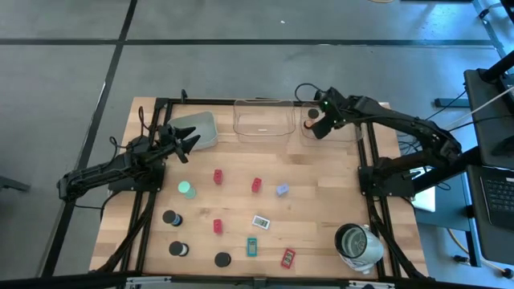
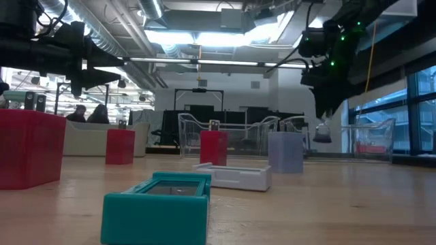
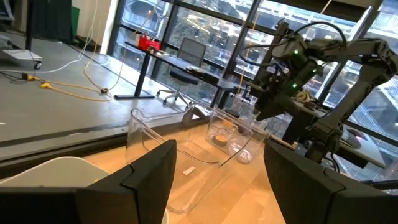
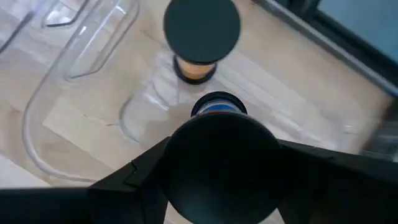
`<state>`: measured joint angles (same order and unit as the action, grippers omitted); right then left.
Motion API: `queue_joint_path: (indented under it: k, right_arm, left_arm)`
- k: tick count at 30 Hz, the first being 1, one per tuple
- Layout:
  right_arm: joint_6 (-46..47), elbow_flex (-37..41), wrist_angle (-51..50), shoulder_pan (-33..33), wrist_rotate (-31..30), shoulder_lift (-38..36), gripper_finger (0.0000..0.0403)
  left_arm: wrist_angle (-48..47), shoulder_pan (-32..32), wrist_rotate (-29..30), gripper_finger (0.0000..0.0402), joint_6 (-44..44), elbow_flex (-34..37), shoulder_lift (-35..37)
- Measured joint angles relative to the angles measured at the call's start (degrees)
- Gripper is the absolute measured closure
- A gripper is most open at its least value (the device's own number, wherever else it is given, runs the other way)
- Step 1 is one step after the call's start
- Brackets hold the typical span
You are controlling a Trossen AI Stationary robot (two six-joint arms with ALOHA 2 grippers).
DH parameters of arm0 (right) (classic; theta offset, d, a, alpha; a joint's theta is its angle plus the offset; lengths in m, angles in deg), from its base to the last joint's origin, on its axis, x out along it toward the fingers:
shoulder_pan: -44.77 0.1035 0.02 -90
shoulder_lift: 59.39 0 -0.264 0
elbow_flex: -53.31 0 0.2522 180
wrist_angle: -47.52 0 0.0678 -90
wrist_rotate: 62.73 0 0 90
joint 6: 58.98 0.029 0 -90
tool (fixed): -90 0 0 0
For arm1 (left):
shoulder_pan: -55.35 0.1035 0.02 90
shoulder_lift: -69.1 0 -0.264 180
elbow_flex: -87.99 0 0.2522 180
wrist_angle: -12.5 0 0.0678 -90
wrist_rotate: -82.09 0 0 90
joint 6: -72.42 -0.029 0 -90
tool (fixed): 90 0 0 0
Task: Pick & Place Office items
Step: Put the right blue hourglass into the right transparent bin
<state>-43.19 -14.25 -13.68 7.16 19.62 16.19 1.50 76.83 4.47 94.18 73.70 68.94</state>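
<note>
My right gripper point(image 1: 315, 124) hangs over the clear tray point(image 1: 336, 132) at the table's far right, shut on a black round cap point(image 4: 224, 165). On that tray's floor stands a black-topped piece with a tan body. Lying loose on the table are red blocks point(image 1: 218, 177), a green disc point(image 1: 186, 189), a pale-blue cube point(image 1: 282, 190), a white rectangle point(image 1: 260, 221), a teal rectangle point(image 1: 251, 246) and black caps point(image 1: 172, 217). My left gripper point(image 1: 186, 146) waits open beside the grey tray point(image 1: 199, 128). My right gripper pinches the black round cap by its rim point(image 4: 177, 162) between its two fingers, one on either side. The fingers come from above, slanting down. The cap is lifted clear above the clear tray's floor, its flat top toward the wrist.
A second clear tray point(image 1: 261, 120) stands at the far middle, between the grey tray and the right one. A silvery-white round container point(image 1: 357, 245) sits at the near right corner. The black frame rails point(image 1: 371, 201) run along both sides of the table.
</note>
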Motion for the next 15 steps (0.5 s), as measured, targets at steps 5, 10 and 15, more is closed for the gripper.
queue_joint_path:
  k: [5,10,15]
  right_arm:
    - [0.02,2.67,4.02,-0.13,1.49,1.09,0.0197]
    - [0.26,3.13,5.3,-0.08,2.7,2.54,0.0193]
    - [0.24,3.13,5.75,0.16,2.74,4.61,0.0182]
  left_arm:
    - [0.0,0.0,-0.01,0.0162,0.0,0.01,0.0]
    - [0.0,0.0,0.0,0.0162,0.0,0.0,0.02]
    - [0.0,0.01,-0.02,0.0162,0.0,0.01,0.02]
